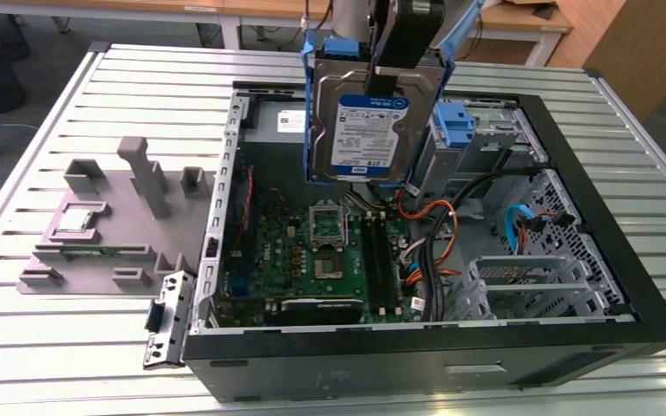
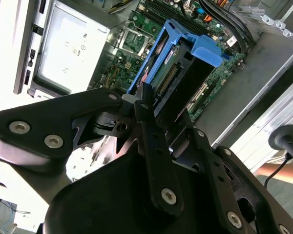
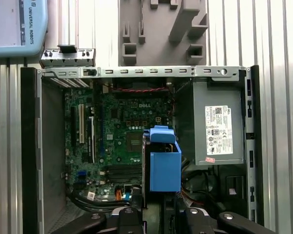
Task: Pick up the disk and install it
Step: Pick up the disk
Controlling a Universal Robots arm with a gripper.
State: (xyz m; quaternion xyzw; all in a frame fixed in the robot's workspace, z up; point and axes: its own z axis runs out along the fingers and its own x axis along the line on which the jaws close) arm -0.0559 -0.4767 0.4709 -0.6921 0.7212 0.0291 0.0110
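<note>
The disk [image 1: 370, 121], a silver hard drive with a white-and-blue label in a blue plastic carrier, hangs upright above the back of the open computer case [image 1: 657, 308]. My gripper [image 1: 406, 61] is shut on its top edge. In the second wrist view the black fingers [image 2: 147, 114] clamp the disk [image 2: 185, 63] from both sides, with the motherboard beneath it. In the first wrist view the blue carrier [image 3: 165, 165] sits edge-on between the fingers [image 3: 131, 214], over the case interior.
Inside the case lie the green motherboard [image 1: 316, 256], a grey power supply [image 3: 222, 129], orange and blue cables [image 1: 437, 217], an upright blue latch [image 1: 454, 121] and a metal drive cage [image 1: 530, 277]. A grey fixture [image 1: 136, 186] with a small silver chip [image 1: 76, 218] stands outside the case, at the exterior view's left.
</note>
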